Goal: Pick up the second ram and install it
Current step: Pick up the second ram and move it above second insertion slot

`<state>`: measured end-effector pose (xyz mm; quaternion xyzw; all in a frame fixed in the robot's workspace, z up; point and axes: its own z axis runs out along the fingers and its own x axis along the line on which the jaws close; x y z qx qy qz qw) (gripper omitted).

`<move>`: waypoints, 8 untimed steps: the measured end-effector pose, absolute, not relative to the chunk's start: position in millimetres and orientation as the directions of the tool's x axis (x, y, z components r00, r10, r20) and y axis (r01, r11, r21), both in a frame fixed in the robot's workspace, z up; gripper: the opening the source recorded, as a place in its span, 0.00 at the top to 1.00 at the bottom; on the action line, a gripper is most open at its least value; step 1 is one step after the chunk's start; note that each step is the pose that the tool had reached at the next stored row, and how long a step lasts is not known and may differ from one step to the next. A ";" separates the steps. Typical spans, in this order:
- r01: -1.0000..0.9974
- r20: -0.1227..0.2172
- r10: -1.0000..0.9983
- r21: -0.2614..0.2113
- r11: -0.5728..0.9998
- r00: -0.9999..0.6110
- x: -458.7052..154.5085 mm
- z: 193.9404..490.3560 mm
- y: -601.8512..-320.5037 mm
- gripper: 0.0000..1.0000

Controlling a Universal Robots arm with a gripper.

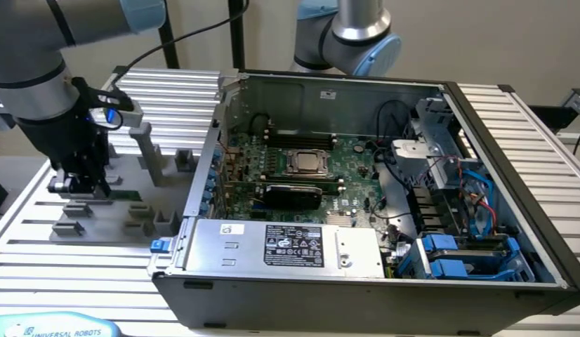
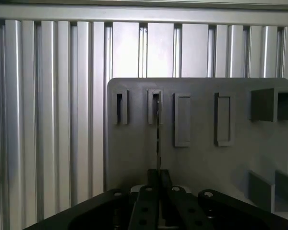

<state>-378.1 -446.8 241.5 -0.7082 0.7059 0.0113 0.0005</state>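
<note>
Clamping narrowly, the gripper (image 2: pixel 159 176) holds the second ram (image 2: pixel 158 136), a thin dark edge-on line.

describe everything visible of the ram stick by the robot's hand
The thin green ram stick is held on edge just above the grey plastic fixture plate. In the wrist view it is a narrow dark line running from a slotted block to the black hand; the exterior view shows green beside it.

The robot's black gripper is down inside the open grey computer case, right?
No. The exterior view shows the black gripper down at the grey plastic fixture plate, outside the open grey computer case, on the exterior view's left.
</note>
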 end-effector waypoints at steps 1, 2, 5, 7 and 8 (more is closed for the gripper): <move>-1.000 -0.017 -1.000 0.015 -0.003 0.003 -378.1 245.8 -446.8 0.87; -1.000 -0.017 -1.000 0.015 -0.003 0.003 -378.1 250.3 -446.8 0.87; -1.000 -0.017 -1.000 0.015 -0.003 0.003 -377.8 264.1 -446.8 0.87; -1.000 -0.017 -1.000 0.016 -0.003 0.003 -377.6 273.4 -446.8 0.87; -1.000 -0.017 -1.000 0.015 -0.003 0.003 -377.4 277.8 -446.8 0.87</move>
